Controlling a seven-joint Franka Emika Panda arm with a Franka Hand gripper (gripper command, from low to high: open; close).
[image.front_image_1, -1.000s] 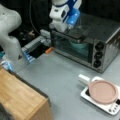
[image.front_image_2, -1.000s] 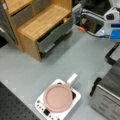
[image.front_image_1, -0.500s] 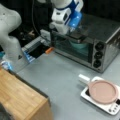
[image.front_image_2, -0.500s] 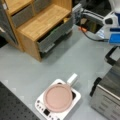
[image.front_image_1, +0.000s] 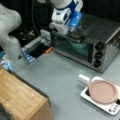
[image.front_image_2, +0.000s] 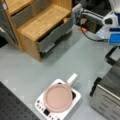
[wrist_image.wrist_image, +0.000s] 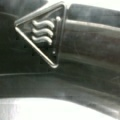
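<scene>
My gripper (image.front_image_1: 74, 33), under the white and blue wrist, sits at the top front edge of the silver toaster oven (image.front_image_1: 100, 37), right at the dark door handle (image.front_image_1: 76, 37). Through the glass door a teal bowl (image.front_image_1: 79, 46) shows inside the oven. The wrist view is filled by the oven's dark surface with a triangular hot-surface mark (wrist_image.wrist_image: 43, 32), very close; no fingers show there. In a front view only the blue and white wrist (image.front_image_2: 113, 30) shows, above the oven's corner (image.front_image_2: 107, 97).
A pink pan (image.front_image_1: 103, 91) with a white handle rests on a white cooktop (image.front_image_1: 110, 108) at a front view's bottom right, also seen as the pink pan (image.front_image_2: 58, 97). A wooden cabinet (image.front_image_1: 22, 100) and a wooden shelf unit with drawers (image.front_image_2: 37, 25) stand nearby.
The arm has come down a little toward the oven's top front edge. The pan, the cooktop and the cabinet have not moved.
</scene>
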